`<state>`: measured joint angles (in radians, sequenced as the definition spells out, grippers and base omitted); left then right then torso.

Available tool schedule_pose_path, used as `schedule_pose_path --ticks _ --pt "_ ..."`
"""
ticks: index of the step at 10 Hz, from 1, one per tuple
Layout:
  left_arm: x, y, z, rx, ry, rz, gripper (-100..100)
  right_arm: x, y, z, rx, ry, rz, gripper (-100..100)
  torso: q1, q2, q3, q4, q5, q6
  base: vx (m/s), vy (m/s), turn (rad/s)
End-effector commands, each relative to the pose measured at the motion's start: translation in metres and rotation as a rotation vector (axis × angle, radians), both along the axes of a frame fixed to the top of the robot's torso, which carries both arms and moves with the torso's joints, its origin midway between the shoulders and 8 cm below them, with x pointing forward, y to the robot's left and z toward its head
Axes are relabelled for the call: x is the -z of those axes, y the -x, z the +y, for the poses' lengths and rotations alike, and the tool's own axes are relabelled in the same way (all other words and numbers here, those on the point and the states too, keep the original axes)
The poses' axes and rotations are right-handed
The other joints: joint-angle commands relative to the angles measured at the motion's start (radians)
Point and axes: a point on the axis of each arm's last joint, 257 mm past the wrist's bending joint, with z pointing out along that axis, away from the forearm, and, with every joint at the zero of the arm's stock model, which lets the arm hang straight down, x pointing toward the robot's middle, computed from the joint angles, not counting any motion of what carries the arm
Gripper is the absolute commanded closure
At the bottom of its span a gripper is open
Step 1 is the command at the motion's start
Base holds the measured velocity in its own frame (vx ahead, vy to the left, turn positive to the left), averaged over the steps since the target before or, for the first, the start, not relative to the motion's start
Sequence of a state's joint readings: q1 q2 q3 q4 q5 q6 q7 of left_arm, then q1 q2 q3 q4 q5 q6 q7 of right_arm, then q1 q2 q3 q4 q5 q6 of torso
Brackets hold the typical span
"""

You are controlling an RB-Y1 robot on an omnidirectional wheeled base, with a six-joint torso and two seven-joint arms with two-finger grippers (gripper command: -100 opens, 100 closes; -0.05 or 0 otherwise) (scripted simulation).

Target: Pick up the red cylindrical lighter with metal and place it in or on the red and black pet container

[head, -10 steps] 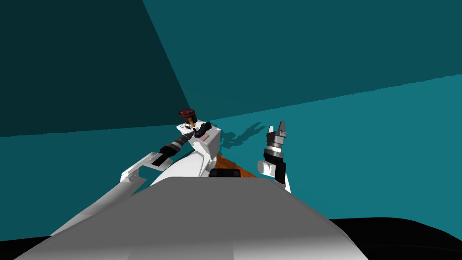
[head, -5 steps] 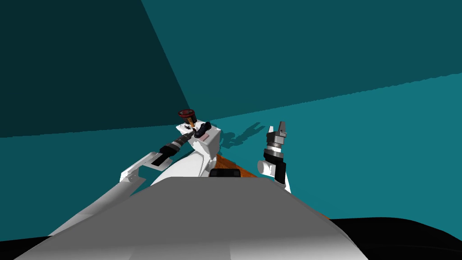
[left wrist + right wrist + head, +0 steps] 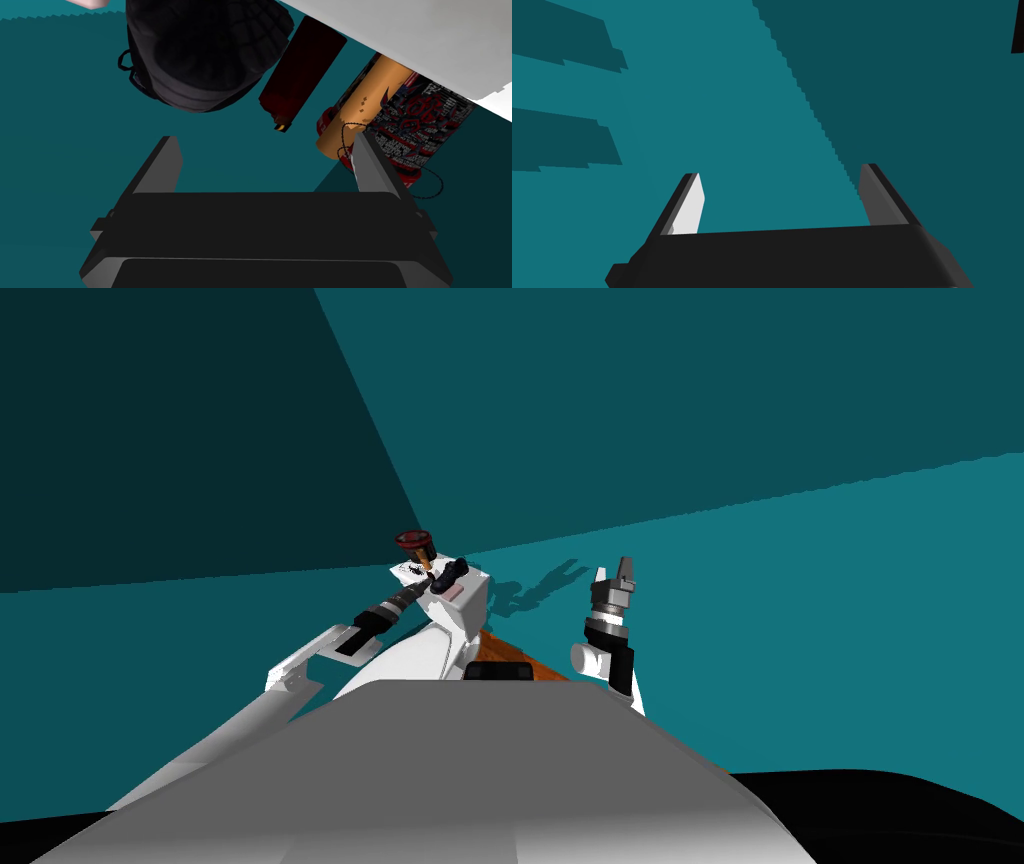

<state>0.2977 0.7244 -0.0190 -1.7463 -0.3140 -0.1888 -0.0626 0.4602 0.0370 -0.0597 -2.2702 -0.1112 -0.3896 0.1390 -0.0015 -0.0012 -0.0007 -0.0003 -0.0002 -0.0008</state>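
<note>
No change over last sec: L gripper (image 3: 266,140) holds short of lighter (image 3: 302,70).
Fingers spread, empty. Lighter lies just beyond them, betw black padded item (image 3: 205,50) and red-black container (image 3: 425,120). R gripper (image 3: 780,170) spread, idle on right. Grasp not begun.

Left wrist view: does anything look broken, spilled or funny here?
Nothing looks spilled or broken. The dark red lighter sits whole between a black lumpy thing and a tan tube, all crowded close. The left end effector is open, not touching it.
</note>
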Motion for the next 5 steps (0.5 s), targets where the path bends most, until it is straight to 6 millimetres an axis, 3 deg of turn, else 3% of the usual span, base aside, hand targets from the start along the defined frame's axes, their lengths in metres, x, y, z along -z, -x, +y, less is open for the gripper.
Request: schedule_pose_path --ticks 1,4,5 --pt "0.0 0.0 0.0 0.0 0.0 0.0 -100 0.0 0.0 0.0 0.0 0.0 0.0 0 0.0 0.0 0.0 0.0 0.0 0.0 0.046 -0.014 -0.052" --pt "-0.0001 0.0 0.0 0.0 0.0 0.0 -100 0.0 0.0 0.0 0.0 0.0 0.0 0 0.001 0.001 0.001 0.0 0.0 0.0 -0.003 0.005 -0.02" --pt "-0.0001 0.0 -0.0001 0.0 0.0 0.0 0 0.0 0.0 0.0 0.0 0.0 0.0 0 0.001 0.001 0.001 0.0 0.0 0.0 0.0 0.0 0.0"
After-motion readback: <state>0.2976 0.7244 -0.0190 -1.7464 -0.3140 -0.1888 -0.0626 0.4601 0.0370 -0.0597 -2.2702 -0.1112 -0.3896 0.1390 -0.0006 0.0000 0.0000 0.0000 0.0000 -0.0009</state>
